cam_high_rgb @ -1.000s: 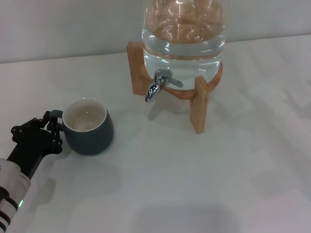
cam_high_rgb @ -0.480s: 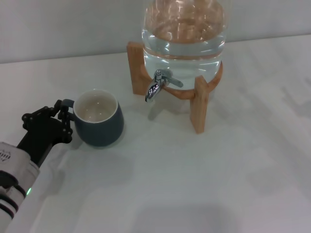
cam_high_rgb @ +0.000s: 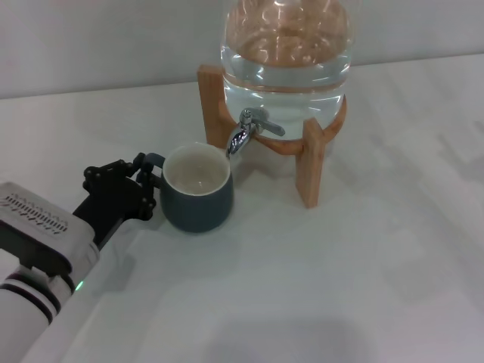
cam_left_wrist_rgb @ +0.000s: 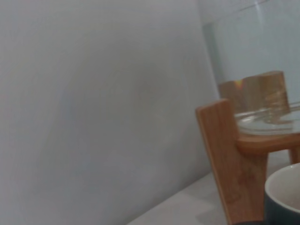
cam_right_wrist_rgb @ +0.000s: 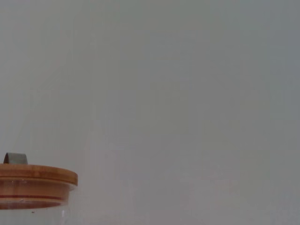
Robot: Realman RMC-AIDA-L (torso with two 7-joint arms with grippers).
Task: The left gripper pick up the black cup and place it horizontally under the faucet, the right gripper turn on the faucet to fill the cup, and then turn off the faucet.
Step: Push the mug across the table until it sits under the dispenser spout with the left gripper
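White table (cam_high_rgb: pixel 363 287) carries everything. Biggest item is the clear glass jar (cam_high_rgb: pixel 286 45), water inside, sitting in a wooden stand (cam_high_rgb: pixel 311 162) toward the back; the left wrist view shows one stand leg (cam_left_wrist_rgb: pixel 232 164) close up with the jar's base above it, and the right wrist view catches only the jar's wooden lid (cam_right_wrist_rgb: pixel 33 180) against a plain wall. Left arm (cam_high_rgb: pixel 38 249) comes in from the near-left corner – white segment, green light on. The dark blue-grey cup (cam_high_rgb: pixel 197 189) stands upright on the table, just left of the stand's front, cream inside facing up, handle pointing left; its far-right rim sits right under the faucet (cam_high_rgb: pixel 246 134) nozzle, which curves down off the jar's front. No water visibly running. The left gripper (cam_high_rgb: pixel 140 187) is at the cup's handle side, prongs closed around the handle – looks like it has hold of the cup by the handle. The right gripper isn't visible in any view.
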